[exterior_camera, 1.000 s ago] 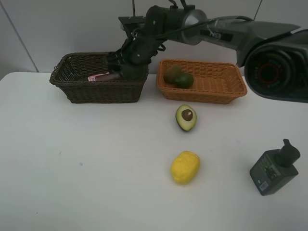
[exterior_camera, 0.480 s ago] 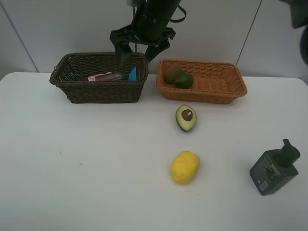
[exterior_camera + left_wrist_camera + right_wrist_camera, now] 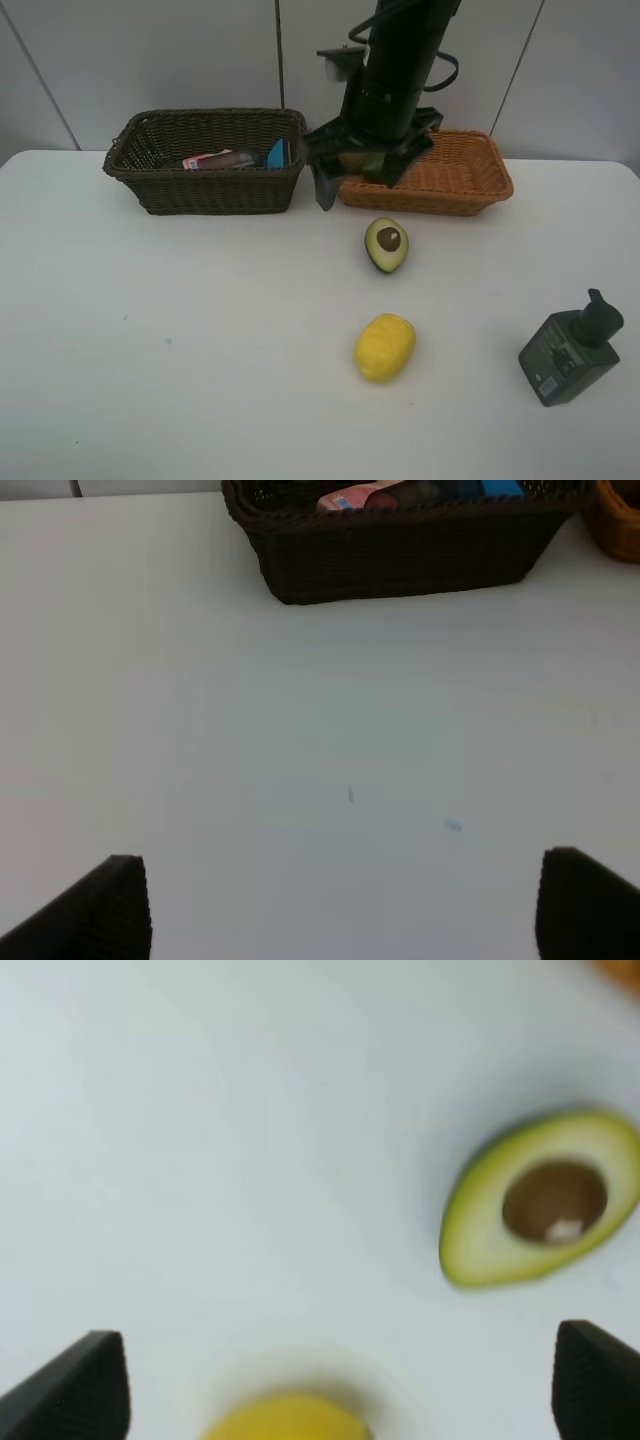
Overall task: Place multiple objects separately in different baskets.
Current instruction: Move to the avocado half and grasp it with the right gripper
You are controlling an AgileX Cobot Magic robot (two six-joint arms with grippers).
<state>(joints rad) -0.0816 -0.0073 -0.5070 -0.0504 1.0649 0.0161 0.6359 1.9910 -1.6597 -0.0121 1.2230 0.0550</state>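
Note:
My right gripper (image 3: 360, 182) hangs open and empty over the table, just in front of the left end of the orange-tan basket (image 3: 455, 178). Its arm partly hides the kiwi and the green fruit. In the right wrist view the gripper (image 3: 340, 1370) is open above the halved avocado (image 3: 540, 1200) and the lemon (image 3: 285, 1418). The avocado (image 3: 386, 244) and the lemon (image 3: 384, 346) lie on the table. The dark brown basket (image 3: 205, 185) holds the pink bottle (image 3: 207, 158) and a blue item (image 3: 277, 153). The dark pump bottle (image 3: 573, 350) lies at the right. My left gripper (image 3: 345, 880) is open and empty. The cup and the black case are out of sight.
The white table (image 3: 180, 330) carries everything. In the left wrist view the dark basket (image 3: 400, 550) stands far ahead with the pink bottle (image 3: 350, 498) inside, and a corner of the orange basket (image 3: 620, 520) shows beside it. A grey wall stands behind the baskets.
My right arm has left the dark brown basket and swung right and down to the front of the orange-tan basket. A blue item now shows in the dark basket.

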